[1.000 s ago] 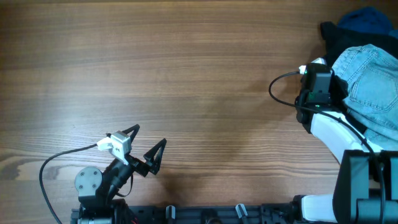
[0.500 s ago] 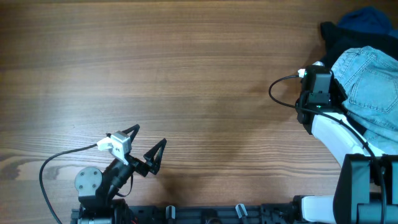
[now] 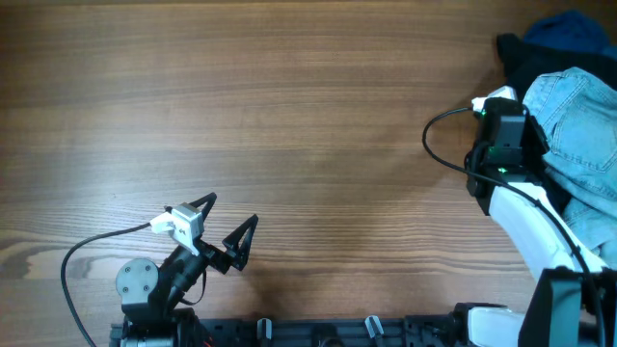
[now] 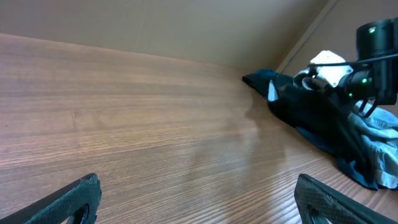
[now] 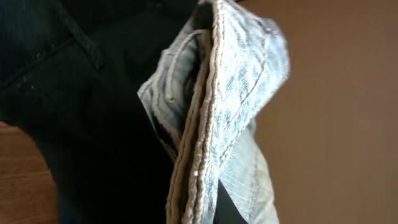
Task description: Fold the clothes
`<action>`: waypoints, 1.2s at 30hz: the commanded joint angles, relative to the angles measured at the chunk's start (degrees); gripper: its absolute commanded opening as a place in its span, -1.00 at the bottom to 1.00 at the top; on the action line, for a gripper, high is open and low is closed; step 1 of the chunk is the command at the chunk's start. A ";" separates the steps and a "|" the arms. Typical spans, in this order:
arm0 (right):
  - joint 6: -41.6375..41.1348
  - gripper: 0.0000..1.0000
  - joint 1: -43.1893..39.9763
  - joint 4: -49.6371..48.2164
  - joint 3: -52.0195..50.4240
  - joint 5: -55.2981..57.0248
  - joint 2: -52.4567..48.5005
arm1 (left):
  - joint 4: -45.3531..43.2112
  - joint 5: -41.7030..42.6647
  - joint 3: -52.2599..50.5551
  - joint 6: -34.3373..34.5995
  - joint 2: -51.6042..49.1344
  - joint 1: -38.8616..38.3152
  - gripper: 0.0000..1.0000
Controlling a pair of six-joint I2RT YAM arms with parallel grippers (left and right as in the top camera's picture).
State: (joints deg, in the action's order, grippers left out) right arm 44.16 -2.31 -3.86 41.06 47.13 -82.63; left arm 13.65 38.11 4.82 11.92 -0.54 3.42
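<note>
Left gripper (image 3: 229,212) sits close to the base at 7 o'clock on the table (image 3: 289,106), fingers spread wide with nothing between them, well apart from all cloth. Right gripper (image 3: 508,104) stands at 3 o'clock, at the left edge of the pile. Its fingers are pressed together, and the wrist view shows a doubled, stitched edge of the denim (image 5: 211,118) running straight down to the lens, so the pinch is judged to be on that edge, though the pads themselves are not visible. The denim lies at the table's right margin, 2 to 3 o'clock, bunched, resting partly on the black garment (image 3: 521,60), which reaches toward 1 o'clock. A blue cloth (image 3: 571,27) lies beyond it at the far corner. Step in hand, as judged: draw the denim off the pile toward the bare centre before any fold. Recommendations: lift only enough to clear the black garment, then pull slowly toward 9 o'clock so the lower garment is not dragged along; check that both layers of the edge are in the pinch, since a thick seam may slip; bring the left gripper across to take a second corner once the denim is on bare wood, as one hold will leave it bunched; spread flat first, fold after
</note>
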 commanded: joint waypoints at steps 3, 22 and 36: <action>-0.85 -0.88 0.26 -0.26 0.55 1.05 2.29 | -0.22 0.87 -0.48 0.55 0.00 -0.22 0.99; -10.40 -0.91 0.26 11.23 0.55 -6.12 5.73 | -0.20 0.87 -0.48 0.55 0.00 -0.22 1.00; -21.70 -0.49 0.26 26.16 0.57 -20.24 14.71 | -0.22 0.87 -0.48 0.55 0.00 -0.22 1.00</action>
State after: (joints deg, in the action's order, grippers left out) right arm 26.13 -2.31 21.71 41.06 32.51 -69.06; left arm 13.65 38.11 4.82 11.92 -0.54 3.42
